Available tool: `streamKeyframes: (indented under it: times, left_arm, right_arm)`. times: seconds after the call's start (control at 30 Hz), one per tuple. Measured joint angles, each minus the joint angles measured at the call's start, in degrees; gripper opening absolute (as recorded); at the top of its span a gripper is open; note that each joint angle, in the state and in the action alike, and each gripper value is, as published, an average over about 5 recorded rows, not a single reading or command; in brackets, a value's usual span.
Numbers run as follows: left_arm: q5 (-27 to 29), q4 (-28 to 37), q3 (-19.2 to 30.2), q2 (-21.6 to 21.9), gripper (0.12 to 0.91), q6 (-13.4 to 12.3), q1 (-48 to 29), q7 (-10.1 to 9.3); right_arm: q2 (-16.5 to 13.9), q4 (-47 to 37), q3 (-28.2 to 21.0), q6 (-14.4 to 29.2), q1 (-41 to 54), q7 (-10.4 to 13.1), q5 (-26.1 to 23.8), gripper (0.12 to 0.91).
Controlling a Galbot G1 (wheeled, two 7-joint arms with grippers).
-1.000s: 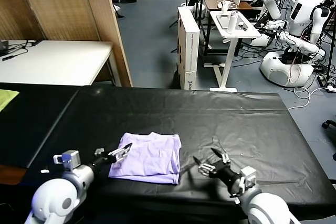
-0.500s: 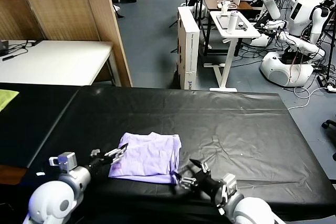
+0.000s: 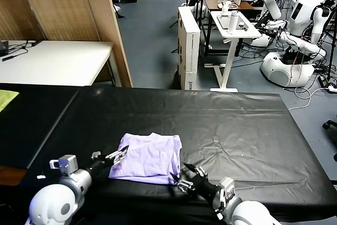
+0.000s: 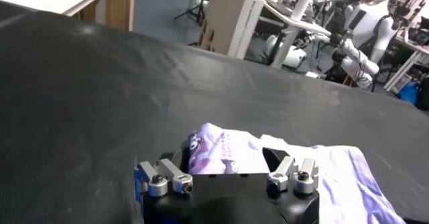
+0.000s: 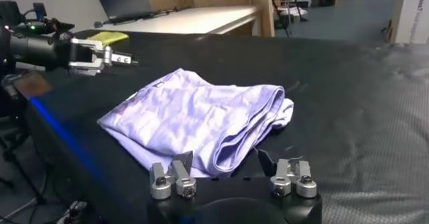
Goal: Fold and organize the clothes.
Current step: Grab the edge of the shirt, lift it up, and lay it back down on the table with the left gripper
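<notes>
The T-shirt [image 3: 149, 158] lies on the table [image 3: 253, 125]; left gripper [image 3: 119, 155] at its nine o'clock, right gripper [image 3: 184, 176] at five.

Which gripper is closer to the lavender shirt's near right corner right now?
Right. The right gripper sits at the near right corner of the shirt; the left gripper is across at its left edge.
</notes>
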Motion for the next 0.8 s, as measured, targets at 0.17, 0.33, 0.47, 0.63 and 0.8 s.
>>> streamKeyframes:
  times: [0.17,0.33,0.47,0.63,0.8]
  left_arm:
    - [0.01,0.00,-0.41,0.00,0.907,0.00,0.06,0.01]
    - [-0.01,0.15,-0.92,0.00,0.907,-0.02,0.03,0.03]
    - [-0.02,0.54,-1.11,-0.10,0.907,-0.09,-0.09,0.06]
    - [0.00,1.05,-1.16,-0.40,0.907,-0.26,-0.36,0.12]
    - [0.06,1.47,-1.30,-0.52,0.907,-0.61,-0.40,0.56]
  right_arm:
    - [0.31,-0.29,-0.70,0.14,0.38,-0.14,-0.64,0.239]
    - [-0.27,-0.12,-0.91,0.23,0.31,-0.30,-0.71,0.140]
    - [-1.07,0.68,-1.10,0.24,-0.44,-0.46,-0.71,0.139]
    - [-1.31,0.43,-1.21,-0.05,-0.63,-0.41,-0.63,0.139]
    - [-1.33,0.26,-0.13,-0.09,-1.15,-0.36,-0.23,0.232]
